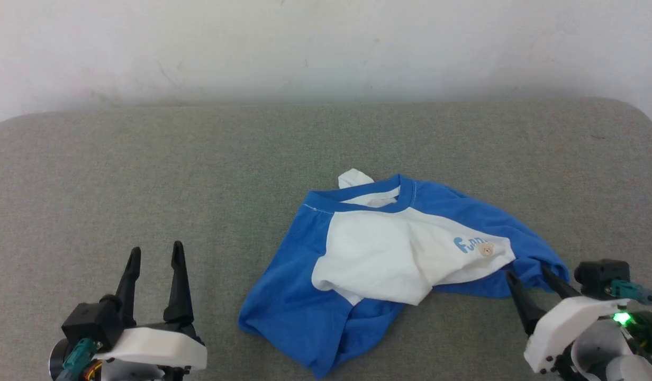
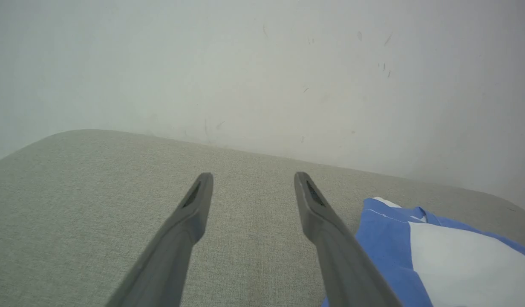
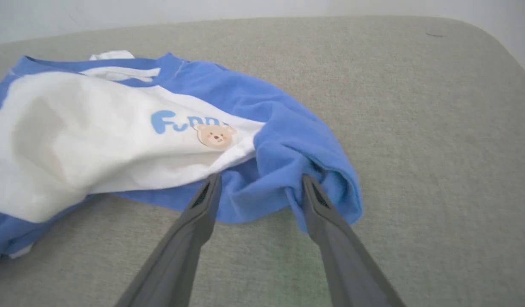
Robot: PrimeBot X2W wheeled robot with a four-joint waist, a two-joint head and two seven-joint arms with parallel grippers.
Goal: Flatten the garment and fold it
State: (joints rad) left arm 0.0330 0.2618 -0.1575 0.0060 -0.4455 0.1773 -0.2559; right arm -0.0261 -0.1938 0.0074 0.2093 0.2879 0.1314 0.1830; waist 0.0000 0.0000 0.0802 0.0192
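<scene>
On my left, the left gripper [image 1: 156, 246] hangs over bare counter [image 1: 146, 159], its fingers spread wide with nothing between them. The counter is covered in a grey-green woven fabric with rounded far corners, and it runs back to a pale wall [image 1: 305, 42] that I can see is scuffed and marked in places.

The garment [image 1: 368, 254] lies crumpled from the middle of the counter towards my right. Its blue collar faces the wall, the white body is bunched on top, and a blue sleeve is folded out towards the near left. The left wrist view catches its edge [image 2: 450, 256] just beside that gripper's right finger. The light-blue lettering and small bear face [image 1: 474, 246] sit on the white part near the right end.

At far right, the right gripper [image 1: 526, 271] is spread open. Its fingertips are at the near edge of the bunched blue cloth, with a fold of it lying between them, not pinched.
</scene>
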